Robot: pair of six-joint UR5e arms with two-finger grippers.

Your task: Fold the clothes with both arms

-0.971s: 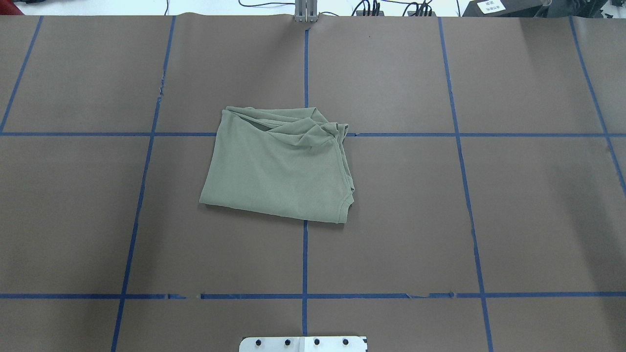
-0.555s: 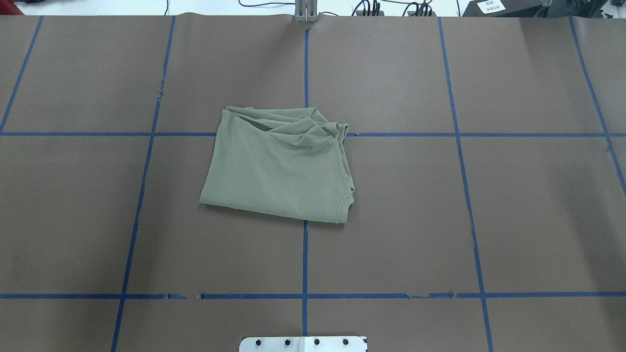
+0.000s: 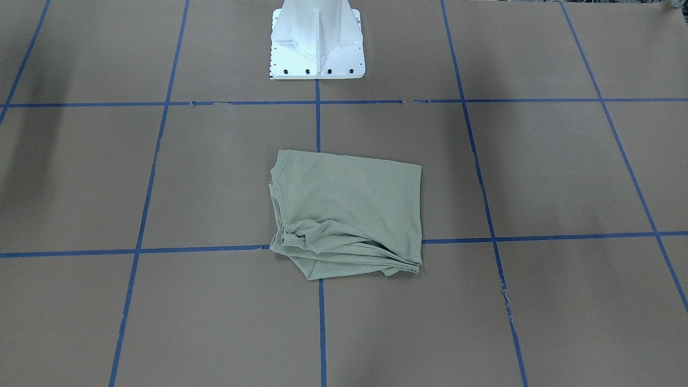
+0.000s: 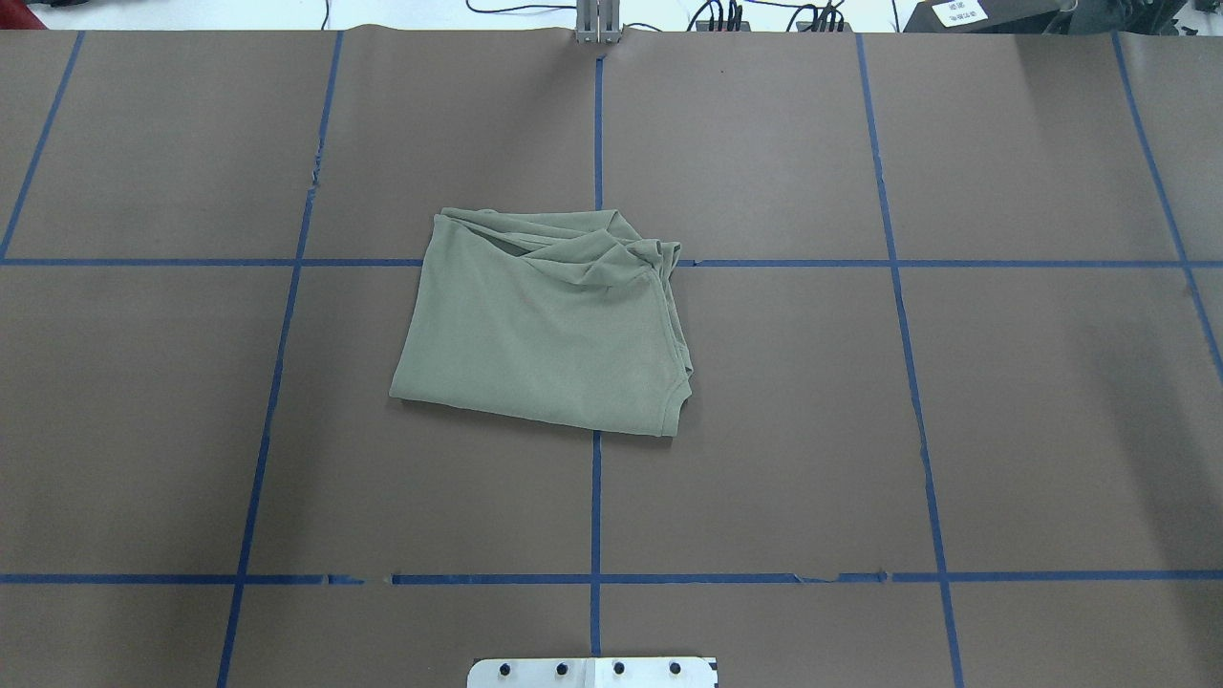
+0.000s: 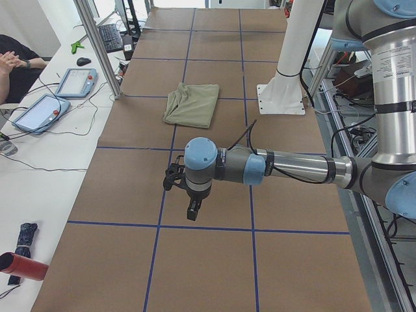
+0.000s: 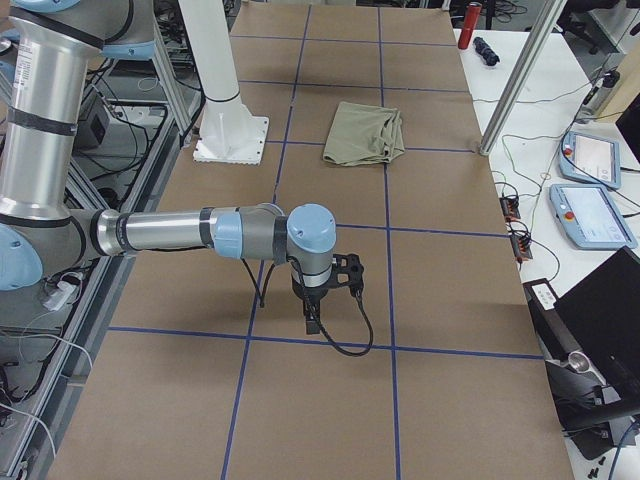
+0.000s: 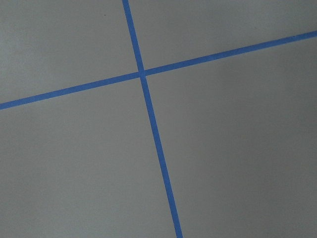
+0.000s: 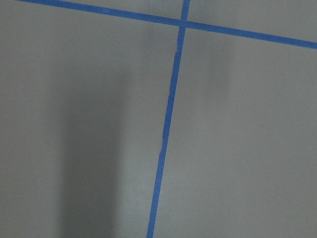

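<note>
- The sage-green shirt lies folded into a compact, roughly square bundle near the middle of the desk, across the centre blue tape line and slightly to its left in the overhead view; no sleeve hangs loose outside the bundle.
- I judge the folding essentially done; the near and left edges are straight and flat, but the far edge is bunched into wrinkles toward the far right corner, and the layers along the right side are not flush; a tidy-up of that corner is all I would call left, if anything.
- Both arms are well apart from the garment; the left arm reaches out over bare desk at the left end, the right arm likewise at the right end; neither shows in the overhead or front views, where only the white pedestal base appears.
- The left end effector and the right end effector point down over the paper and hold no cloth; they show only in the side views, so I cannot tell whether either is released or clenched; the wrist cameras see only brown paper and tape crossings.
- Against the earlier overhead frames I find no difference; the shirt keeps the same outline, the same wrinkles and the same spot on the grid; nothing has entered that view.
</note>
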